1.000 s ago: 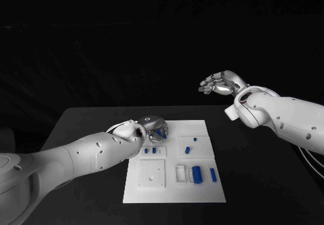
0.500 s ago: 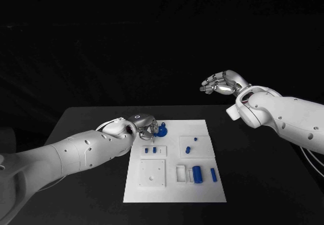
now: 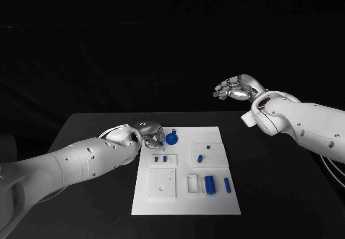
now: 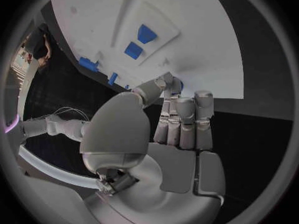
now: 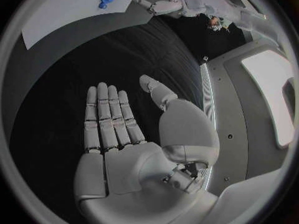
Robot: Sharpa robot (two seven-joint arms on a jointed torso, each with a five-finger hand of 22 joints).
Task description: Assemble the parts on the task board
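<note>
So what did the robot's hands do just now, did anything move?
The left hand pulled back toward the task board's left edge, uncovering a round blue part that now lies on the board just right of it. Whether the fingers hold anything is unclear. The right hand stayed raised and open beyond the table, and the other blue parts kept their places.

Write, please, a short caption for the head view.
Left hand beside a round blue part on the task board; right hand raised.

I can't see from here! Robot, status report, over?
Left hand at white task board, far-left corner, blue at fingertips, grip unclear. Right hand raised, open. Round blue part lies beside left hand. Nothing blocking.
</note>
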